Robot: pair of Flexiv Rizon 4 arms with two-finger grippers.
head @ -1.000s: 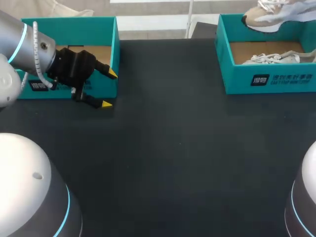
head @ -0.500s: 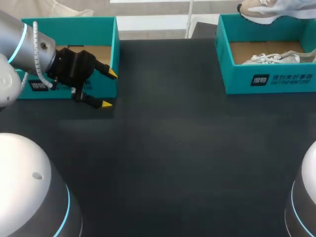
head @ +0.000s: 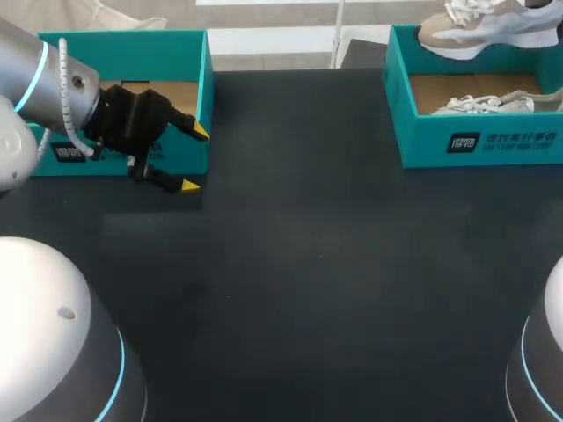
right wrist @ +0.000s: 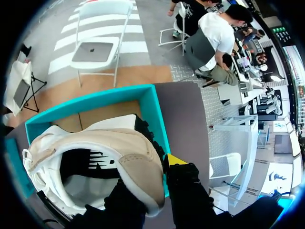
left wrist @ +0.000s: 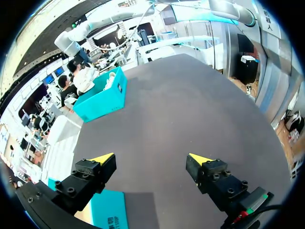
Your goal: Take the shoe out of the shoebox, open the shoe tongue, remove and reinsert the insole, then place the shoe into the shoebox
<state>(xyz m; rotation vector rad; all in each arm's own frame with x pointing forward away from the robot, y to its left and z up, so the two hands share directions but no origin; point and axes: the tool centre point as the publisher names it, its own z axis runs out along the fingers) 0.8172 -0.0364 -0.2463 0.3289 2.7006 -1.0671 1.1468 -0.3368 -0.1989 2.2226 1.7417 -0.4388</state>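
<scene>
Shoe (head: 479,31), beige and white, hangs at one o'clock in the head view, over the far rim of the right box (head: 422,141), its heel end pinched between the right gripper's (right wrist: 155,179) fingers. A second shoe (head: 493,104) lies in that box. At ten o'clock the left gripper (head: 193,158) hovers beside the left box (head: 123,44), fingers spread.

Black table (head: 299,264) bearing left shoebox (head: 123,57) and right shoebox (head: 422,141).
</scene>
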